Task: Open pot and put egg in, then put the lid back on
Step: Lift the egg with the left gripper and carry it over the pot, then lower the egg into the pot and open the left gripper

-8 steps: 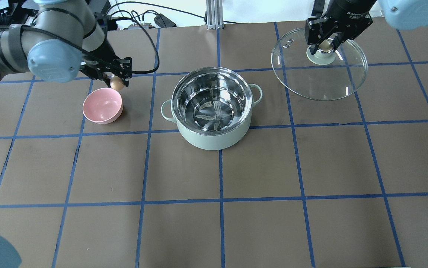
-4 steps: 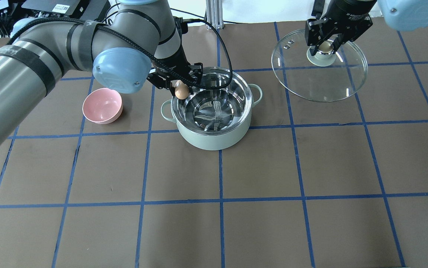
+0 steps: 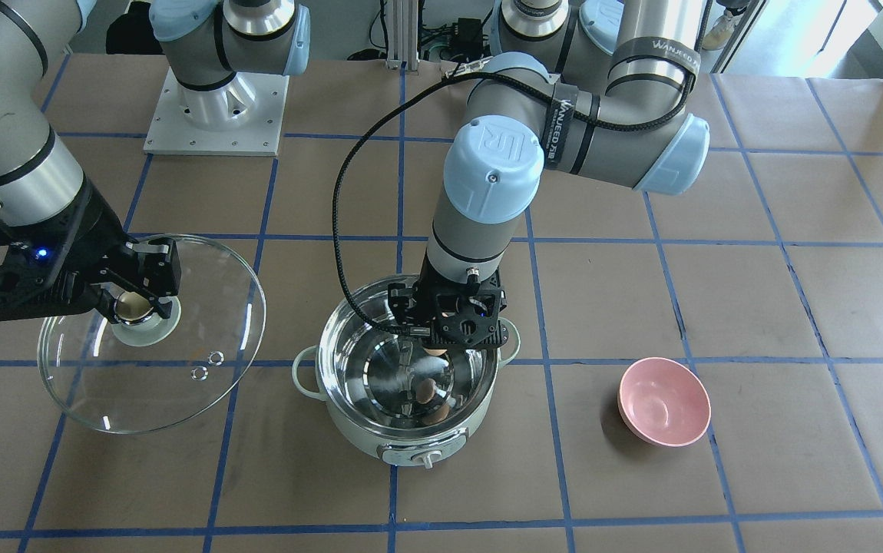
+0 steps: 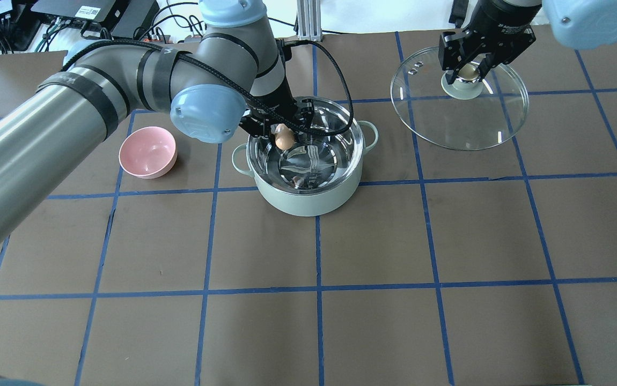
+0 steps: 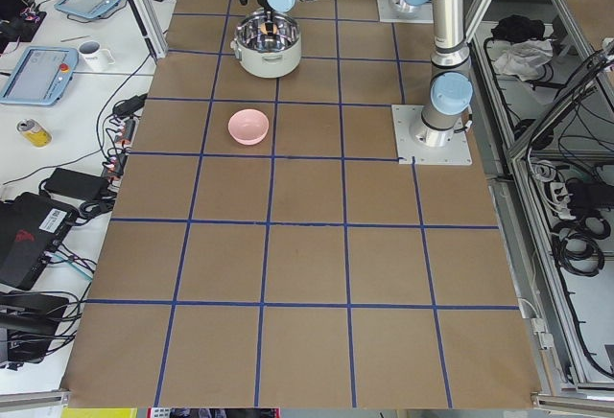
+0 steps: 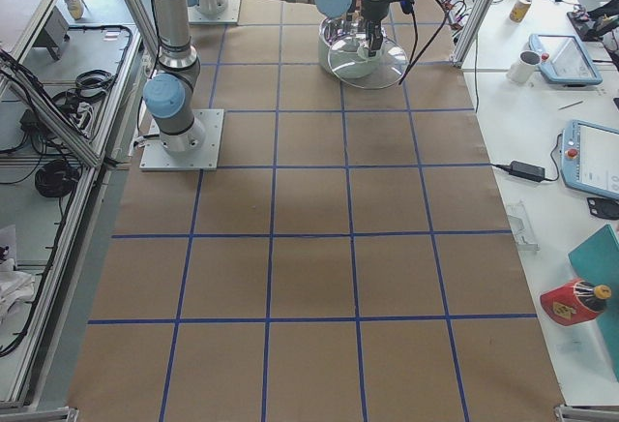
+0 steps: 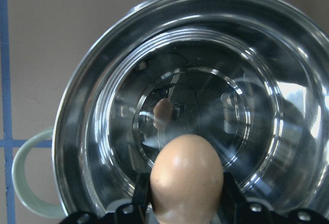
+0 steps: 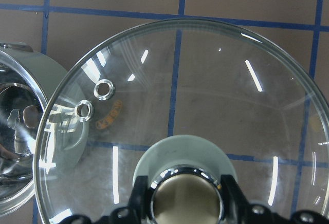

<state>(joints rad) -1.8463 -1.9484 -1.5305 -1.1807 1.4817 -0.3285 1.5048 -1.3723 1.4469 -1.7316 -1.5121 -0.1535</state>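
The brown worktop [image 4: 373, 241] with its blue grid carries everything. My right gripper [image 4: 468, 72] is clamped on the beige knob [image 8: 187, 201] of the glass lid [image 4: 464, 120], which I hold well off to the right of the pot [image 4: 308, 201]. The mint-green pot stands uncovered near the middle, its steel inside bare. A pink bowl [image 4: 147, 153] sits to its left, apart from it. My left gripper [image 4: 283, 134] is closed on the egg [image 7: 187, 175], held over the pot's opening near the rear-left rim.
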